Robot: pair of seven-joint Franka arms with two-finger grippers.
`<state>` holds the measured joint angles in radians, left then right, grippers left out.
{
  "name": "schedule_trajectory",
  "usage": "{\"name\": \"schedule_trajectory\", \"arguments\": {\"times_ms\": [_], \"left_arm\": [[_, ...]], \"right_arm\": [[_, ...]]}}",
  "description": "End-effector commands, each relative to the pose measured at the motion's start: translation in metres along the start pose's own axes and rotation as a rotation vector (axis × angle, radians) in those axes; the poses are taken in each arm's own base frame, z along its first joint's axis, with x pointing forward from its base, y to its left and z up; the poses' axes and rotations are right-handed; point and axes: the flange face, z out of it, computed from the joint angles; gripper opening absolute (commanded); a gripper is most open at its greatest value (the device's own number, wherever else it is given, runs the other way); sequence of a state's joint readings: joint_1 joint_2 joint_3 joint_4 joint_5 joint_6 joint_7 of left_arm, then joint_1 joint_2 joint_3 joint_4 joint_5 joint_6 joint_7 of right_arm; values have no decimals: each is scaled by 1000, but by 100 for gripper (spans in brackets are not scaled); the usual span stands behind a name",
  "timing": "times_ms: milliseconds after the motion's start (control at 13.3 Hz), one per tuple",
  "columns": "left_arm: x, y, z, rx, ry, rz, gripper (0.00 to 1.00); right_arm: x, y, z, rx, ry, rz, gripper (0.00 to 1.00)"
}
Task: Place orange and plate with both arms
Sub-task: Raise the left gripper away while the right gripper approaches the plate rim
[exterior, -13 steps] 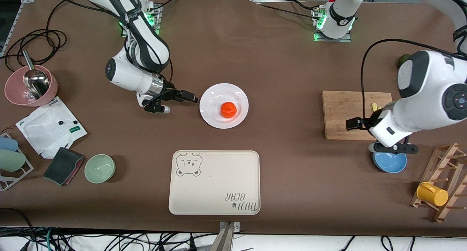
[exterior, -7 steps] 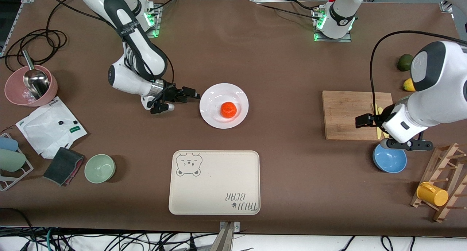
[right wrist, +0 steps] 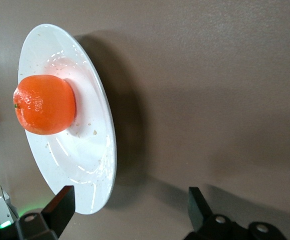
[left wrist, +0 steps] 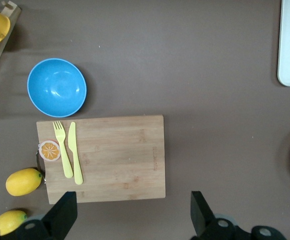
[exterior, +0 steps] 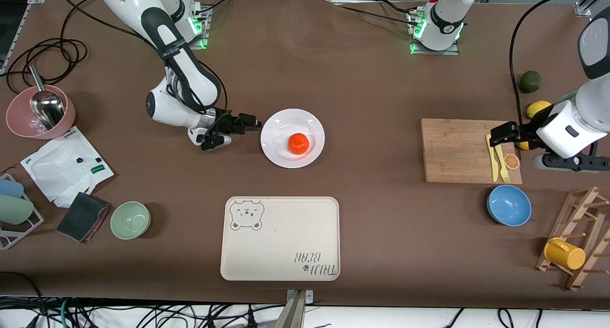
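The brown counter [exterior: 362, 80] carries, as its landmark, the plate [exterior: 286, 128]: round, glossy white and shallow, with a wide rim flecked with a few crumbs, lying flat near the middle. Nearer to the front camera than the plate lies a beige bear-print tray [exterior: 280, 238], well apart from it. Toward the left arm's end from the plate sits a bamboo cutting board [exterior: 457, 149] bearing a yellow fork and knife [exterior: 498, 158]. The left end effector [exterior: 500, 133] hangs over that board's edge, well apart from the plate, its fingers [left wrist: 65, 212] spread wide with nothing between them. The right end effector [exterior: 248, 123] is low just beside the plate's rim on the side toward the right arm's end, its fingers [right wrist: 60, 202] likewise parted and empty, not touching the plate. The orange [exterior: 299, 143] rests on the plate, slightly off centre toward the front camera: small, round, bright orange-red, with a dimpled skin and a tiny green stem mark.
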<state>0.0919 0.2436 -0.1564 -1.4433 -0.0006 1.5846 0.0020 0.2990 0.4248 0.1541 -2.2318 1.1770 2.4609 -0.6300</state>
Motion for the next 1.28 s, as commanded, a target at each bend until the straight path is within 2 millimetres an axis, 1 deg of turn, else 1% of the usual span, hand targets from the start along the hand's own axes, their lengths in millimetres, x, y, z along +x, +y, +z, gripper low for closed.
{"name": "schedule_trajectory", "arguments": {"times_ms": [0, 75, 150, 301, 376, 451, 526, 676, 751, 902, 1052, 1127, 1202], "left_arm": [[-19, -10, -8, 15, -3, 39, 100], [-26, -1, -8, 28, -9, 56, 100], [-35, -2, -4, 39, -21, 48, 100], [-52, -6, 4, 16, 11, 32, 100], [-63, -11, 9, -8, 23, 15, 100], [-68, -11, 11, -11, 22, 14, 100], [-67, -2, 10, -2, 19, 30, 100], [-64, 3, 9, -2, 21, 24, 100], [-60, 1, 10, 0, 21, 25, 100], [-62, -10, 8, -2, 15, 22, 100], [-61, -11, 7, -2, 15, 19, 100], [-58, -14, 6, -3, 19, 13, 100], [-58, -15, 6, -4, 19, 13, 100]], "right_arm": [[12, -1, 9, 66, 14, 26, 100], [15, -4, 12, 92, 6, 24, 100], [17, -6, 14, 120, -2, 31, 100], [18, -7, 13, 150, -17, 25, 100], [20, -4, 10, 164, -10, 25, 100], [20, -3, 8, 195, -8, 25, 100], [20, 0, 7, 226, -8, 16, 100], [20, 9, 10, 253, -5, 18, 100], [24, 8, 9, 259, -1, 9, 100], [24, 11, 13, 259, -6, 15, 100], [28, 7, 15, 277, -10, -4, 100], [28, 11, 19, 276, -16, 0, 100], [30, 9, 21, 280, -17, -8, 100]]}}
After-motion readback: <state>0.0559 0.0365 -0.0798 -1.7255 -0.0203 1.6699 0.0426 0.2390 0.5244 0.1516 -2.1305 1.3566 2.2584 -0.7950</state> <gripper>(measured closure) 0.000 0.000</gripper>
